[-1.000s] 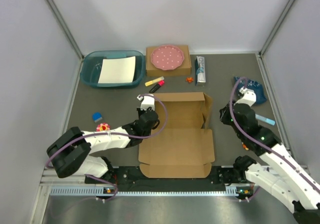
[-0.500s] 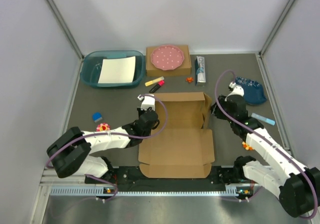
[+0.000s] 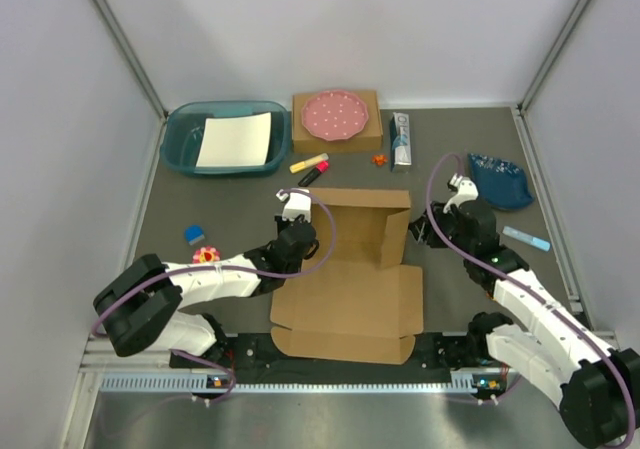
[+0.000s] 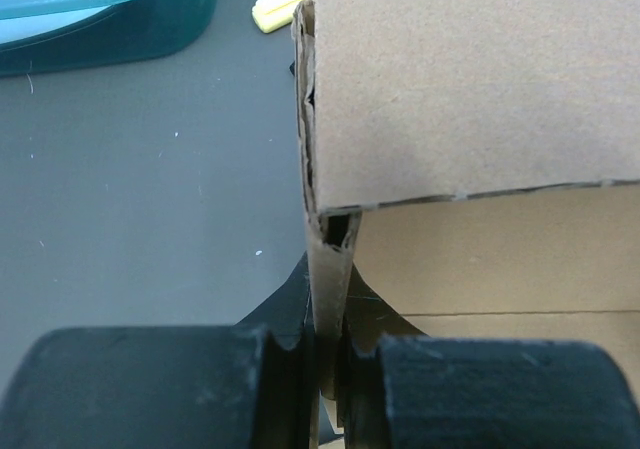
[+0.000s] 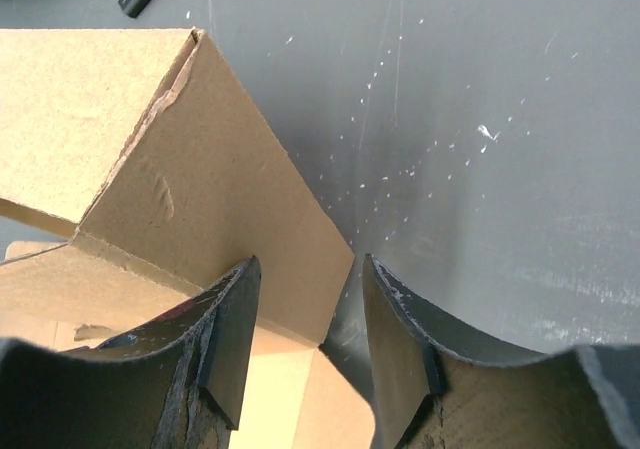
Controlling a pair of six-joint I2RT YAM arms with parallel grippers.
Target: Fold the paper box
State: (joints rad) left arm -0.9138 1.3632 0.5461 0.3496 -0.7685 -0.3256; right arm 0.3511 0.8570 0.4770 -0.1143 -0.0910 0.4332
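The paper box (image 3: 350,279), a plain brown cardboard sheet with flaps, lies in the middle of the table with its back wall raised. My left gripper (image 3: 292,231) is at its left rear corner. In the left wrist view this gripper (image 4: 328,369) is shut on the upright, doubled side wall of the box (image 4: 470,99). My right gripper (image 3: 422,231) is at the box's right side flap. In the right wrist view it (image 5: 310,334) is open, with the corner of the raised flap (image 5: 200,199) in the gap and touching neither finger.
At the back stand a teal bin (image 3: 180,139) holding white paper and a small brown box with a pink dotted plate (image 3: 336,117). Yellow and pink markers (image 3: 311,166), a tube (image 3: 401,139), a blue pouch (image 3: 502,180), a light-blue pen (image 3: 528,237) and a small blue item (image 3: 194,234) lie around.
My right gripper has swung left to the box's right flap and its jaws have widened. The flap has tipped inward and the sheet has shifted slightly left. The left arm has not moved.
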